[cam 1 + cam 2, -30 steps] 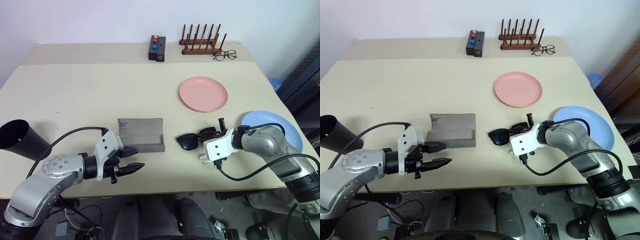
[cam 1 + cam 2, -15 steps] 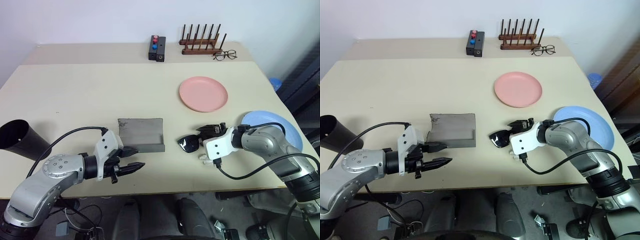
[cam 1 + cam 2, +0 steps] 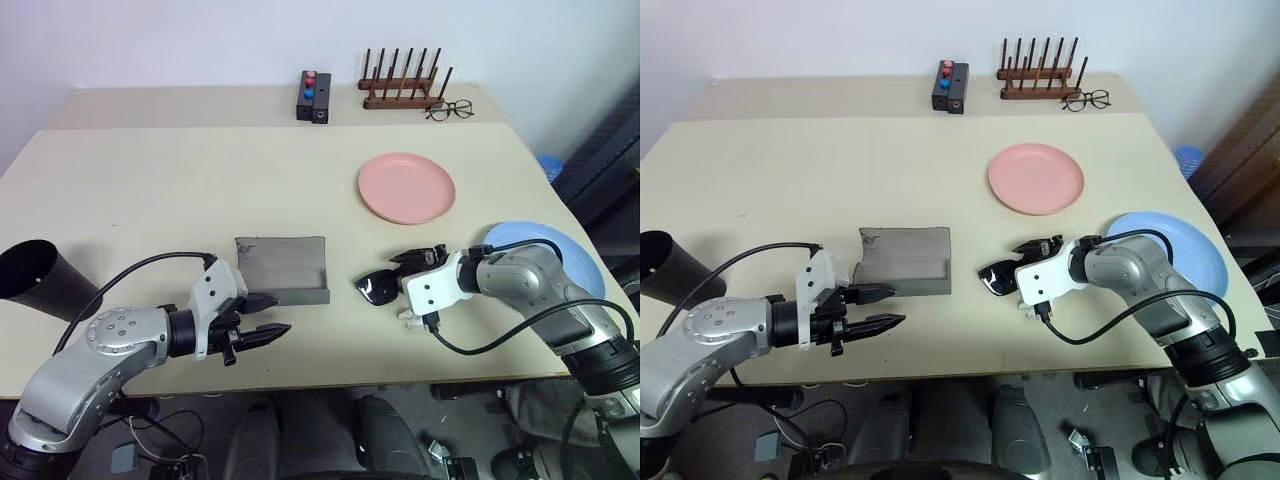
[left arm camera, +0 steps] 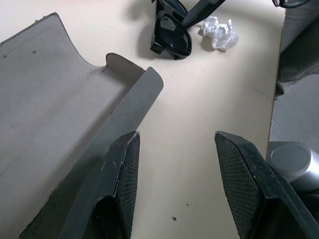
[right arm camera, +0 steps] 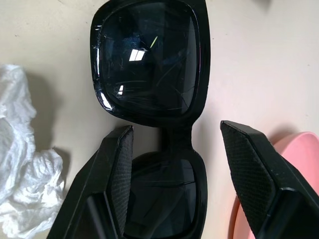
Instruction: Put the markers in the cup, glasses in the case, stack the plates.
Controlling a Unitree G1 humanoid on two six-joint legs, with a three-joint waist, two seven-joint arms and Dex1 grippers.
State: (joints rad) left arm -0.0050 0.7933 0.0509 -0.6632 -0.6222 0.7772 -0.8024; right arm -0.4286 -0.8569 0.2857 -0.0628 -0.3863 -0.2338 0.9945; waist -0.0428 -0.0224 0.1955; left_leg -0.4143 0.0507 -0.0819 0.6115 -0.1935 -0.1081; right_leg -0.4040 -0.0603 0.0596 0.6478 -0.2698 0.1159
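The sunglasses (image 3: pixel 378 286) are lying flat on the desk (image 3: pixel 180 190), just right of the grey case (image 3: pixel 284 268), which is sitting open to take them. The right gripper (image 5: pixel 172 149) is straddling their bridge with fingers spread, gripping nothing, seemingly lining up a grasp. The left gripper (image 4: pixel 174 164) is waiting by the case's near edge, fingers apart and empty, probably to steady it

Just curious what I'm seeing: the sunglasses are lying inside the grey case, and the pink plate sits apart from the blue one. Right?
Not quite. The sunglasses lie on the table beside the grey case, not inside it, as the left eye view shows. The pink plate does sit apart from the blue one.
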